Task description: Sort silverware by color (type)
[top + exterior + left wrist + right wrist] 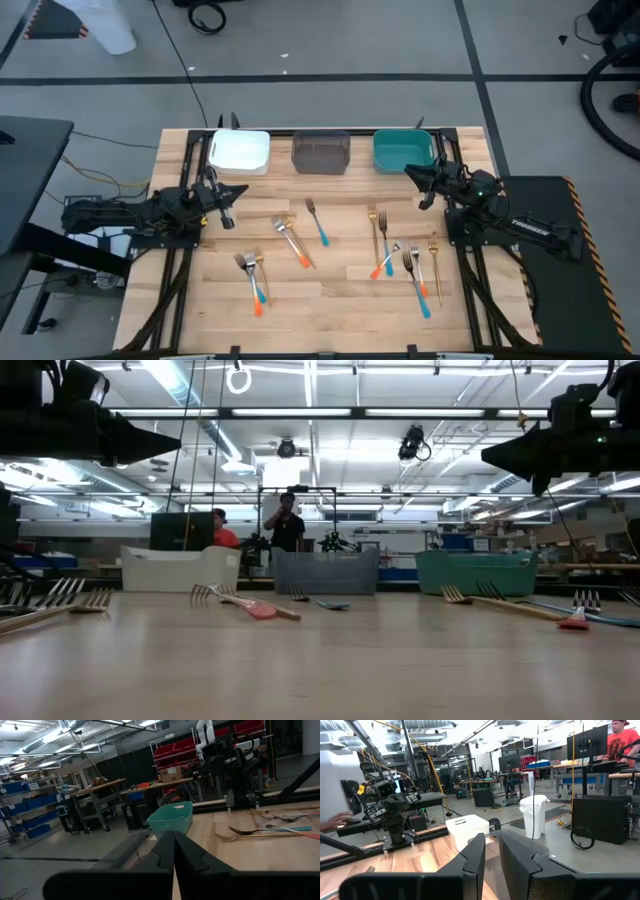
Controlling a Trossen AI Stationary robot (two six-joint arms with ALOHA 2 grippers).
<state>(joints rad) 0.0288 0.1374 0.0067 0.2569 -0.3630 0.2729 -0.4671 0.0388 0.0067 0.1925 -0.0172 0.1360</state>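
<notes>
Hovering empty above the table, the pinched-shut left gripper (228, 214) and slightly parted right gripper (424, 188) could snag two overlapping pieces of silverware (412, 262) scattered below and between them.

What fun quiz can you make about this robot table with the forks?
1. True or false: the silverware is already in the bins.
2. Which bin is in the middle? A white bin, B grey bin, C teal bin.
3. Fill in: the left end effector is ____.

Key: 1 false, it all lies on the table; 2 B; 3 shut, holding nothing. The right end effector holds nothing either.
</notes>
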